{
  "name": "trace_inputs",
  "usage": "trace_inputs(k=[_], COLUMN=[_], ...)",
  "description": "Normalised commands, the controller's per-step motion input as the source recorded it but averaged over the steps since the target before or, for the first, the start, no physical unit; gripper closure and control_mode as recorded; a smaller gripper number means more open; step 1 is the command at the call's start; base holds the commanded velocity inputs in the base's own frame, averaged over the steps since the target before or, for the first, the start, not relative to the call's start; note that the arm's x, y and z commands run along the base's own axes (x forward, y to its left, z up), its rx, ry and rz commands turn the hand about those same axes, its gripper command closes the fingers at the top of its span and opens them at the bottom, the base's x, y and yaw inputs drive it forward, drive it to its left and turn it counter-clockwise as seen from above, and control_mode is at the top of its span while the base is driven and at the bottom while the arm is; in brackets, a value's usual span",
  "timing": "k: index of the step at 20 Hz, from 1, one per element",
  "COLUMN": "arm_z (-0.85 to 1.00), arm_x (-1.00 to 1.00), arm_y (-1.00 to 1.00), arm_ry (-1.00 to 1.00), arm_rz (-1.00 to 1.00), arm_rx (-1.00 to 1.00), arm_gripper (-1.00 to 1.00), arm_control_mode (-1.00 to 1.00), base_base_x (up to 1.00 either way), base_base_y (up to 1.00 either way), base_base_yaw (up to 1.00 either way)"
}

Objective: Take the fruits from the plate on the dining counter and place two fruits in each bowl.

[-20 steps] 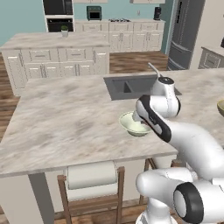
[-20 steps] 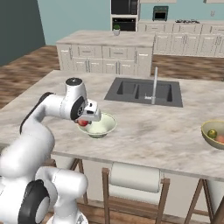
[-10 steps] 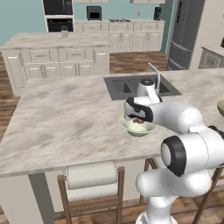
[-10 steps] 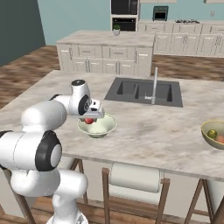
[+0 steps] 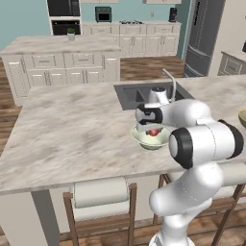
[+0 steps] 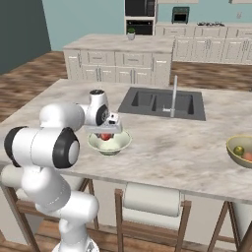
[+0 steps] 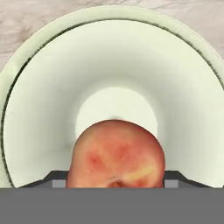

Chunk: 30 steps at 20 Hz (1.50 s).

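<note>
My gripper (image 5: 153, 130) hangs just over the pale whitish-green bowl (image 5: 145, 141) on the dining counter (image 5: 77, 129), shut on a round reddish-orange fruit (image 5: 153, 132). In the right base view the gripper (image 6: 105, 135) holds the fruit (image 6: 105, 137) at about the height of the bowl's rim. In the hand view the fruit (image 7: 116, 151) sits between my fingertips (image 7: 56, 178), above the bowl's bare pale floor (image 7: 116, 74). The tan-yellow bowl (image 6: 235, 148) stands far right with a green fruit (image 6: 238, 150) and an orange one (image 6: 248, 156) in it. The plate is out of view.
A sink (image 6: 160, 102) with a tall faucet (image 6: 173, 93) is set into the counter behind the bowl. Stools (image 6: 152, 199) stand under the counter's front edge. A white kitchen island (image 5: 65, 65) lies beyond.
The arm's elbow has swung round over the counter. The gripper, still shut on the fruit, has shifted slightly toward the middle of the whitish-green bowl.
</note>
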Motion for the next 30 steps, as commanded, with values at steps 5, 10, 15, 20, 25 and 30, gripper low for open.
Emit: trace_inputs(k=[5,10,15,20,25,30], arm_z=[-0.51,-0.18,0.0,0.0,0.0,0.01], arm_x=[0.01,0.0,0.13,0.13,0.01,0.0], arm_y=[-0.05,0.0,0.0,0.0,0.0,0.0], arm_ry=[0.0,0.0,0.0,0.0,0.0,0.0], arm_rz=[0.01,0.0,0.0,0.0,0.0,0.0], arm_rx=[0.01,0.0,0.0,0.0,0.0,0.0], arm_gripper=[1.0,1.0,1.0,-1.0,-1.0,-1.0], arm_control_mode=[-1.0,-1.0,-1.0,-1.0,-1.0,-1.0], base_base_x=[0.0,0.0,0.0,0.0,0.0,0.0], base_base_y=[0.0,0.0,0.0,0.0,0.0,0.0], base_base_yaw=[0.0,0.0,0.0,0.0,0.0,0.0])
